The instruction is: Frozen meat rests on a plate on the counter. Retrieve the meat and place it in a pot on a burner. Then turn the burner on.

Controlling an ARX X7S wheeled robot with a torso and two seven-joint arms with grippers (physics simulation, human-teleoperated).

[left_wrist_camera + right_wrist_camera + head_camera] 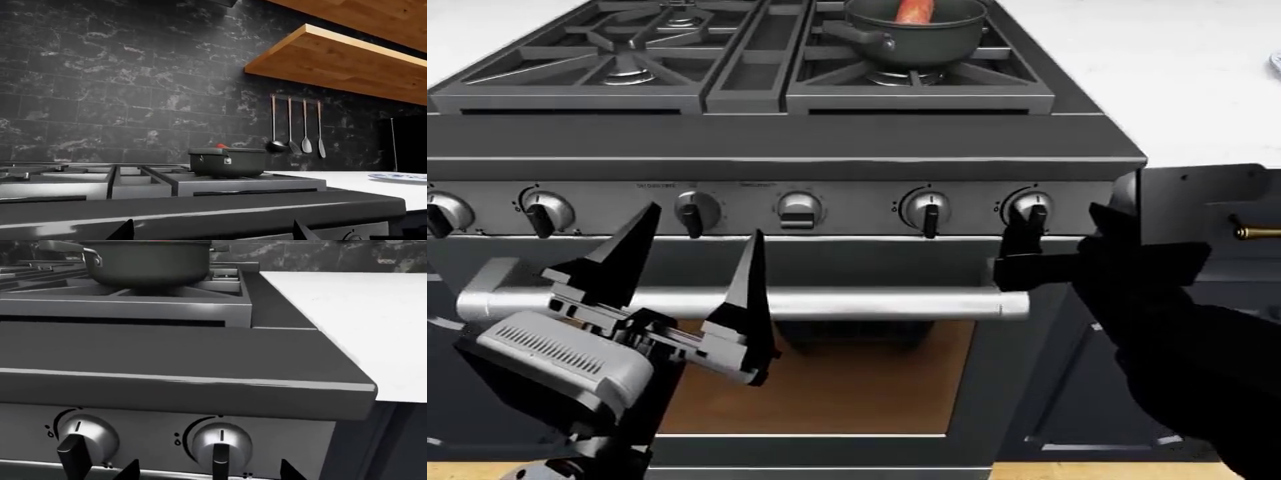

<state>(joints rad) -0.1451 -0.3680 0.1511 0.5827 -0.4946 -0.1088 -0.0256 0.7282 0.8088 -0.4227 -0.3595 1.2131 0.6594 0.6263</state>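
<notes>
Head view shows the meat [914, 10] already lying in the pot [916, 38], which sits on the burner [910, 72] at about 1 o'clock on the stove top — so the carrying part of the task looks done, and the plate [400, 176], seen from the left wrist out on the counter [347, 315], appears bare, though only its edge is in view. What is left, by my reading, is turning the burner on. The right gripper [1021, 245] is up at the control panel at about 3 o'clock, its fingers spread and standing just in front of the rightmost knob [1030, 208]; from the right wrist that knob [221, 442] sits between the dark fingertips, its pointer mark upright, so it seems not yet turned. Whether the fingers touch the knob cannot be told. Which knob governs the pot's burner is not shown either — a wrong pick is the risk here. The left gripper [687, 285] hangs at 8 o'clock in front of the oven door handle [868, 303], fingers wide apart and holding nothing.
</notes>
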